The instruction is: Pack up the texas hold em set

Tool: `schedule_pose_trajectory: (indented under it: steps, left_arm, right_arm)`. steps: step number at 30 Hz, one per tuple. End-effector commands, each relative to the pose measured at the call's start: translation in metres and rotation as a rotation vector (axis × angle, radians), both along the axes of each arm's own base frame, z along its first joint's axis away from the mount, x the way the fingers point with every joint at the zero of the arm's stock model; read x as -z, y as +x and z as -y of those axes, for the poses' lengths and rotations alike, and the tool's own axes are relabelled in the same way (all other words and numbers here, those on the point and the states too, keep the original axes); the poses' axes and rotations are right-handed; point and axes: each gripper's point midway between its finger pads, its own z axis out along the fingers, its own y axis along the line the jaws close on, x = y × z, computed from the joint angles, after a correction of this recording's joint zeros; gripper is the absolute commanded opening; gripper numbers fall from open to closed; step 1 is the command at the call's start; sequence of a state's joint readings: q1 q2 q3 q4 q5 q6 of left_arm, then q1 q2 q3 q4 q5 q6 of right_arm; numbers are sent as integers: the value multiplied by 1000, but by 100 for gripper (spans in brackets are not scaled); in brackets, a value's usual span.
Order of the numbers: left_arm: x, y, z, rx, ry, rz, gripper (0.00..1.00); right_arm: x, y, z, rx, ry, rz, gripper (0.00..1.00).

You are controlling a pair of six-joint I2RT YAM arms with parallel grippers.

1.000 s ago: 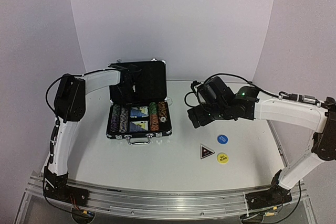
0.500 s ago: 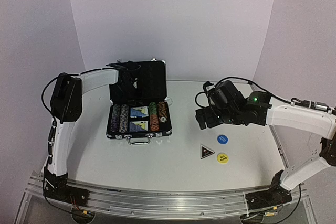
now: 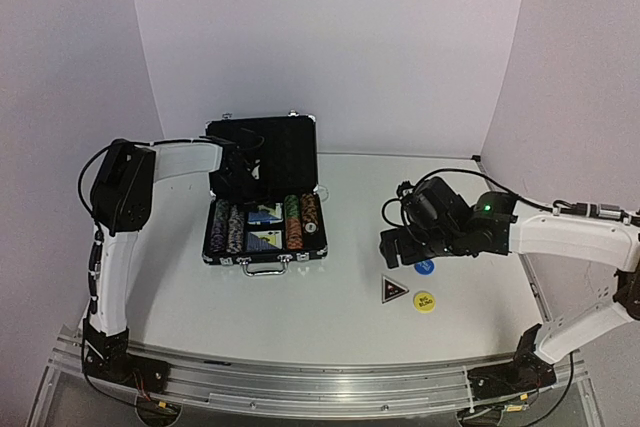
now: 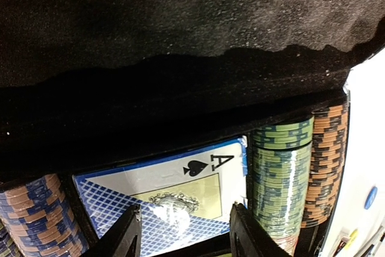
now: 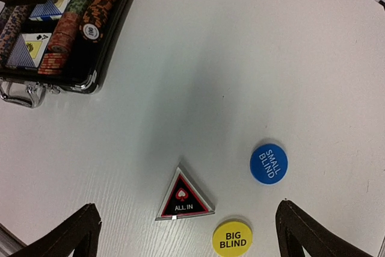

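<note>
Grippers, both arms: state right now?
Left gripper: open, holding nothing.
Right gripper: wide open, empty, above the triangular marker.

- Top external camera looked down from above and behind, far off, on the whole table (image 3: pixel 330 327).
- Left wrist camera sat close inside the open case (image 4: pixel 180 16).
- Right wrist camera faced down from higher, sharing the case's corner and Small Blind button (image 5: pixel 269 163) with the top view.
</note>
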State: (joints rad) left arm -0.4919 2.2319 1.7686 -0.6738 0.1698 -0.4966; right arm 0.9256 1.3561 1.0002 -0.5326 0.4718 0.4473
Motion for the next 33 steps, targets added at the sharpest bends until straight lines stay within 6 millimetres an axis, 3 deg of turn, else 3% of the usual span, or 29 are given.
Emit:
schedule_pose_trajectory:
  steps: [1,5,7,10,16,20,26,33]
  left_arm:
    - [5,-12,-1,27,-9,-28,58]
    - [-64,-4,12,60,-99,108,81]
    - [-95,-8,16,81,-146,169,98]
    - [-135,-24,19,110,-216,238,100]
    - [-145,-64,0,90,-243,262,100]
    - [-129,-82,-21,35,-189,237,100]
    - [-122,-92,-33,0,-169,229,100]
    - [-118,-91,-30,-1,-177,216,100]
  right_arm:
    - [33,-16,-7,-23,33,-181,98]
    - [68,-35,-17,-165,10,-349,98]
    - [86,-35,-17,-211,-39,-390,98]
    - [105,-26,-17,-229,-121,-408,98]
    - [122,-3,-6,-159,-179,-413,98]
    - [132,-10,-1,-126,-158,-478,98]
    - [147,-31,6,1,-126,-602,95]
    - [157,-37,5,138,-129,-656,85]
